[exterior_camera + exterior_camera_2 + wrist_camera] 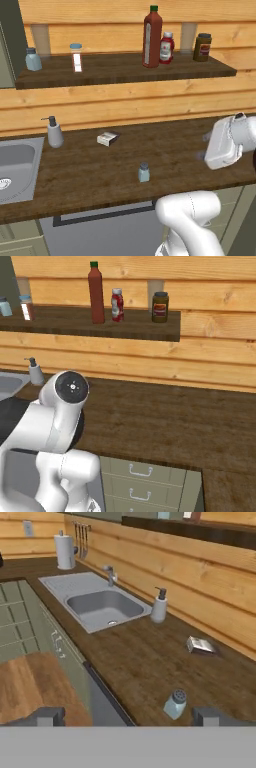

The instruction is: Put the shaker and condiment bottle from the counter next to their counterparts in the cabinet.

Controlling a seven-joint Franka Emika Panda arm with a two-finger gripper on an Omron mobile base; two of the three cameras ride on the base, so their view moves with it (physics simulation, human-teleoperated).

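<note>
**Gripper wide, shaker on the counter**

Gripper (127, 717) spread wide, empty, fingertips (45, 716) apart at the lower edge of the hand view. Just ahead, nearer the right fingertip: shaker (175, 704), upright on the counter (170, 150) close to its front edge, touching nothing. Beyond it, small box (201, 645) lying flat, then soap dispenser (159, 606) at the sink (75, 584) corner. Higher, on the cabinet (125, 72) shelf: condiment bottle (152, 37) standing right beside the short red bottle (167, 48), brown jar (202, 47) further right, labelled clear jar (76, 57) and twin shaker (33, 59) at the left.
</note>
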